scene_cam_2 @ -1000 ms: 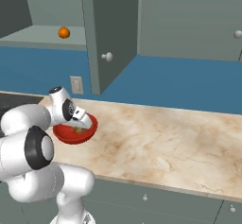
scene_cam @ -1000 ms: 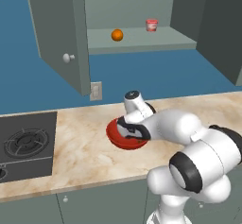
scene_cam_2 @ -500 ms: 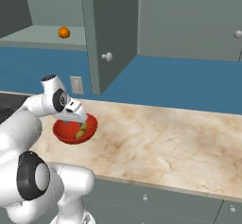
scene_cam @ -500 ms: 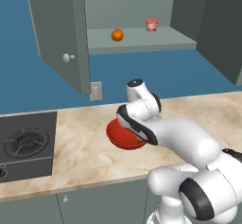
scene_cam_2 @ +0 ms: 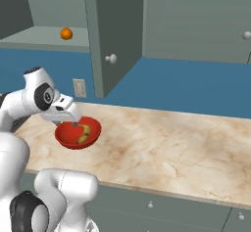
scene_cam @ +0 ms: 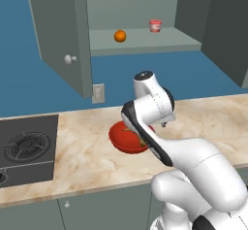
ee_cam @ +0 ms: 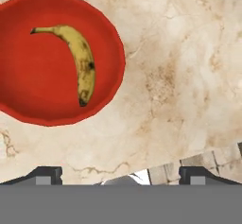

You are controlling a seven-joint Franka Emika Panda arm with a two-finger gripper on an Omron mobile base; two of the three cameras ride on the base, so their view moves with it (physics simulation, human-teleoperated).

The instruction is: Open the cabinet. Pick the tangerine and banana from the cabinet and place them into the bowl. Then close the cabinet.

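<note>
While the banana (ee_cam: 78,60) lay curved inside the red bowl (ee_cam: 28,100), its stem tip was the end nearer the tangerine (scene_cam: 120,36) on the open cabinet (scene_cam: 140,42) shelf. Gripper (ee_cam: 120,175) jaws apart, empty. No legible writing.

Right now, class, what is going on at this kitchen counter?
A white robot arm is moving fruit from a wall cabinet into a red bowl on the marble counter. The cabinet doors stand open. The banana lies in the bowl, and the arm's tool hangs open and empty above the counter beside the bowl. The tangerine sits on the cabinet shelf, near a small red-and-white cup. So the tangerine and closing the cabinet remain.
</note>
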